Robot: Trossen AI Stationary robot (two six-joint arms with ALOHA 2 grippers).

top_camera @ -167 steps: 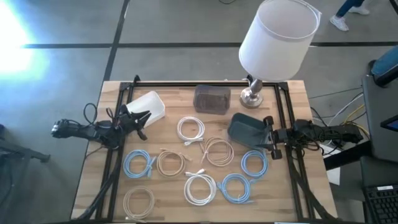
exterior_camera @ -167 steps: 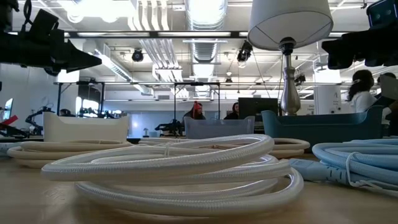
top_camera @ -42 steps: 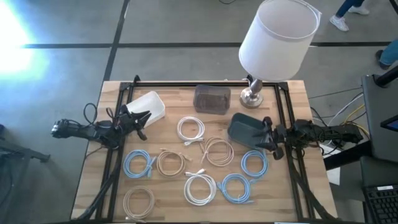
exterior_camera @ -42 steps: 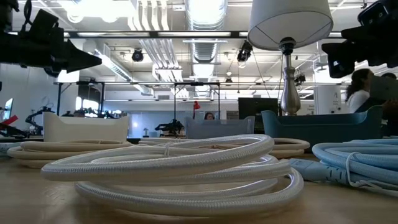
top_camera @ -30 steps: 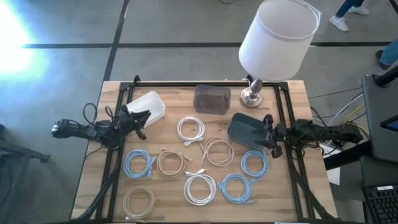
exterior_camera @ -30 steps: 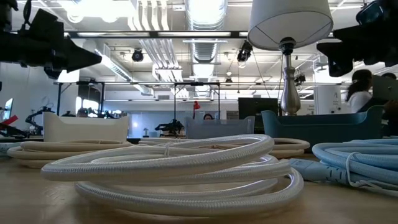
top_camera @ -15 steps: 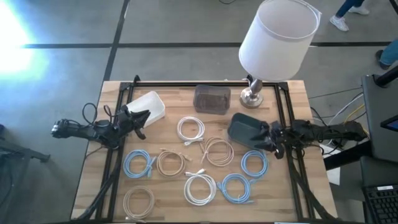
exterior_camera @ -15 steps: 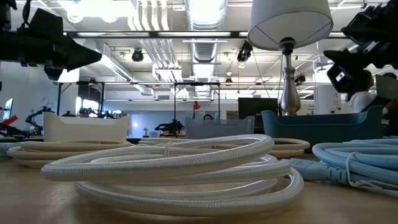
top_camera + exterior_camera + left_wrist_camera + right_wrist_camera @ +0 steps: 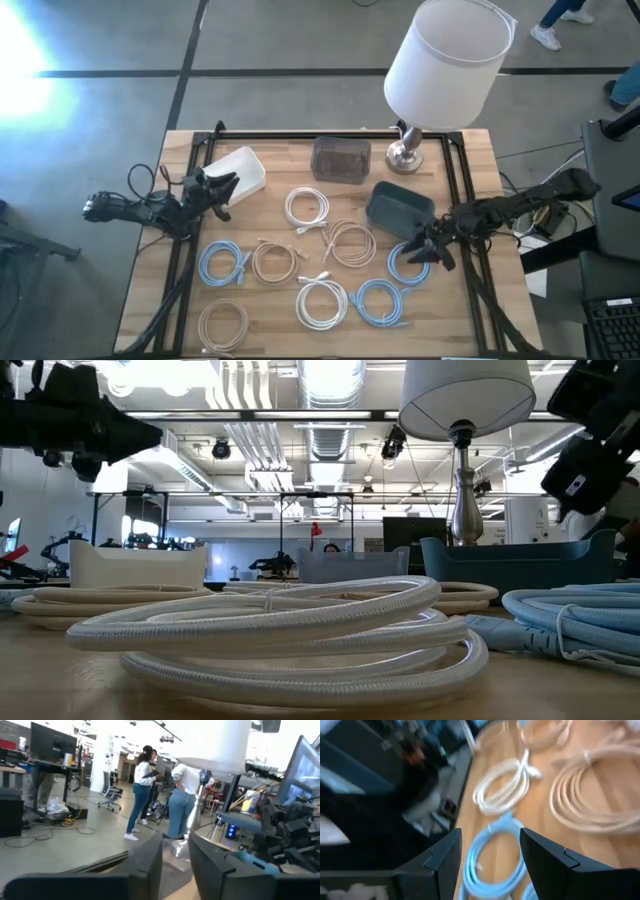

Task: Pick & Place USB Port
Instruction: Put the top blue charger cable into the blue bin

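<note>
The right gripper (image 9: 420, 252) is hanging over the blue coiled cable (image 9: 407, 263) near the worktop's (image 9: 470, 310) right edge, its jaws standing open with nothing between them; in the right wrist view the two dark fingers (image 9: 440, 857) are framing a blue coil (image 9: 492, 855) lying on the wood. Just behind it the dark blue bin (image 9: 397, 210) is sitting, with the lamp (image 9: 445, 70) toward the back right corner and a grey bin (image 9: 341, 158) at the back edge. The left gripper (image 9: 222, 187) is waiting beside the white bin (image 9: 238, 168) near the back left corner, its jaws parted and empty. White, beige and blue cable coils are lying spread across the middle and front of the worktop, among them a white coil (image 9: 321, 302) near the front edge.
</note>
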